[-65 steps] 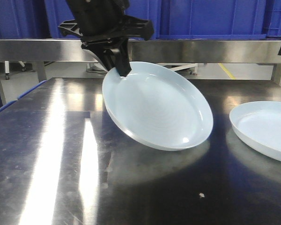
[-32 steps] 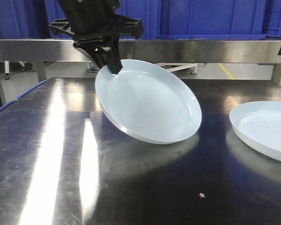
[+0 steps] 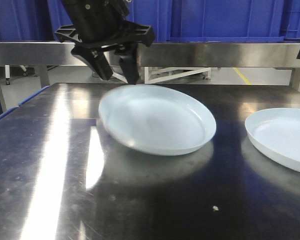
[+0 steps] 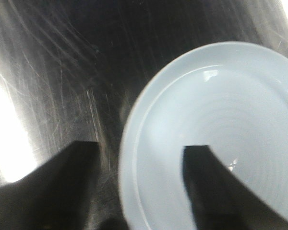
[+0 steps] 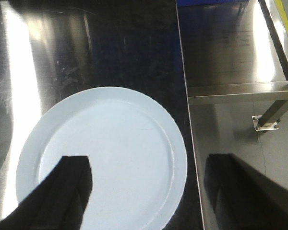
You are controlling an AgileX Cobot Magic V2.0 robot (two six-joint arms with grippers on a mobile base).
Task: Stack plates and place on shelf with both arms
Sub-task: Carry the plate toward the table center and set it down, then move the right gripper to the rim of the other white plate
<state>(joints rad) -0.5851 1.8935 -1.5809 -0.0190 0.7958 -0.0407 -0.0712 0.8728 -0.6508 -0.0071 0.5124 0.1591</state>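
The pale bluish-white round plate [image 3: 157, 120] lies nearly flat in the middle of the shiny steel table [image 3: 50, 170], hollow side up. Its left rim is blurred, and there is bare steel all round it. The black left gripper [image 3: 118, 76] hangs just above its far-left rim, jaws spread, gripping nothing. A second identical plate [image 5: 105, 143] sits flat beside the table's right edge, beneath the black right gripper [image 5: 149, 163], whose jaws are spread wide.

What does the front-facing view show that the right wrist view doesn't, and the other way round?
Only the front view shows the left gripper, open just above the blurred left plate, and the blue crates behind. Only the right wrist view shows the right gripper, open, and the table ending at its right edge. Both show the right plate lying flat on the table.
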